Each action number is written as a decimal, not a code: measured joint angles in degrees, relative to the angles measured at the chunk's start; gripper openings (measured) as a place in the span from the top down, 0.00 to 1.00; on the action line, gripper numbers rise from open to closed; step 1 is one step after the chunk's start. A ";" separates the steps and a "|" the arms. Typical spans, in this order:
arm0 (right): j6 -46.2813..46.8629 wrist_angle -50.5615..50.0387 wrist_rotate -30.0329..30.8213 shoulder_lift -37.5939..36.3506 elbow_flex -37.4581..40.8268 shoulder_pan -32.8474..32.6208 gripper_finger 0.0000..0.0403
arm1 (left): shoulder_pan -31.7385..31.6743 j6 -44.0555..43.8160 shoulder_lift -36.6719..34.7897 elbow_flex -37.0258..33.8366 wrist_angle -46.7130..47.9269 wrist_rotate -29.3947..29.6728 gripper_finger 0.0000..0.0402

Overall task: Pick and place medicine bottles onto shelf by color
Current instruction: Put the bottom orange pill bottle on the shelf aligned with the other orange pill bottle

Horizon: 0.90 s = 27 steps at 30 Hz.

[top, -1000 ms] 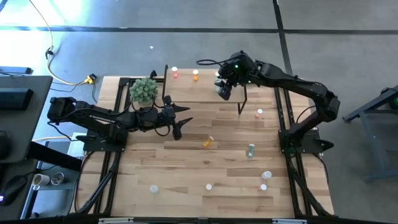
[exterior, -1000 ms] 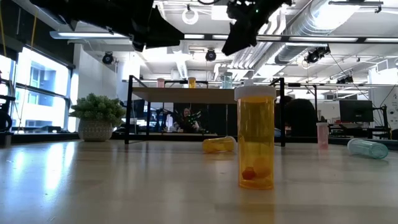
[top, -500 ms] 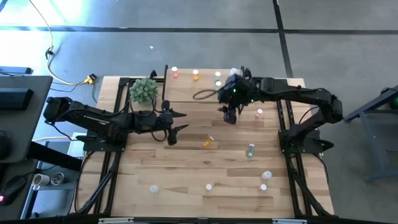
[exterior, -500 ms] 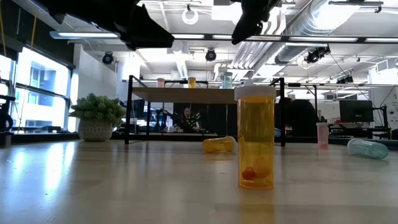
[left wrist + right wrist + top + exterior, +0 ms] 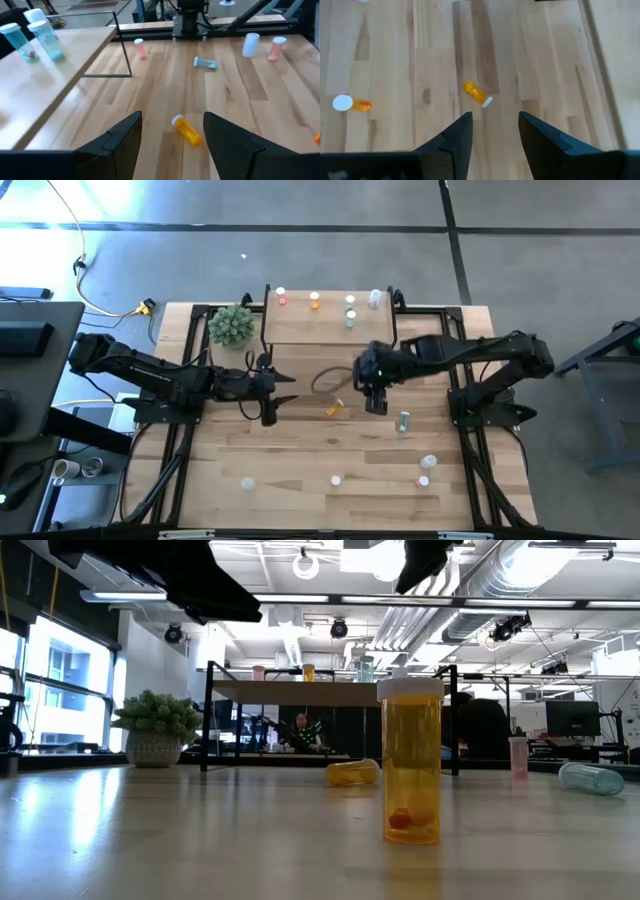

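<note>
Orange bottle [image 5: 334, 409] lies on its side mid-worktop [image 5: 300, 450], between both empty, open claws: left claw [image 5: 268, 393], right claw [image 5: 376, 402]. Shelf [image 5: 300, 328] carries five bottles. Plant [image 5: 231, 326] beside shelf. Green bottle [image 5: 404, 421] lies near right claw.

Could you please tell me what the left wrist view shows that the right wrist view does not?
Only the left wrist view shows the shelf carrying two green-tinted bottles, plus a green bottle lying on its side, pink bottles and a clear one. Only the right wrist view shows an upright orange bottle seen from above. Both show the fallen orange bottle on the table and their own open, empty gripper: the left gripper, the right gripper.
</note>
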State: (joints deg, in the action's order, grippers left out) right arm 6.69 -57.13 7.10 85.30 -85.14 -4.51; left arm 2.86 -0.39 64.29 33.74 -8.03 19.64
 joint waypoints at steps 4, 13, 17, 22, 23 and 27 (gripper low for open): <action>3.39 2.95 2.31 -0.25 6.32 -3.56 0.63 | 1.17 -0.49 0.00 0.00 -0.04 0.00 0.50; 13.38 17.96 2.16 -0.28 22.78 -9.45 0.63 | 1.87 -1.00 0.00 0.00 0.20 0.02 0.50; 17.35 24.45 2.16 -0.31 27.79 -11.83 0.63 | 1.87 -1.17 0.02 0.00 0.29 0.02 0.50; 21.76 33.63 2.13 -0.33 33.11 -14.99 0.63 | 1.85 -1.19 0.04 0.00 0.57 0.02 0.50; 22.32 35.31 2.08 -0.33 34.09 -15.66 0.63 | 1.85 -1.47 0.04 0.00 0.57 0.02 0.50; 24.90 42.46 2.02 -0.33 37.32 -18.47 0.63 | 1.85 -2.93 0.04 0.00 0.57 0.02 0.50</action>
State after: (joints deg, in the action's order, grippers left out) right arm 31.58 -14.67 9.13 84.97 -47.82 -22.98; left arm 4.71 -3.32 64.34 33.74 -7.46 19.66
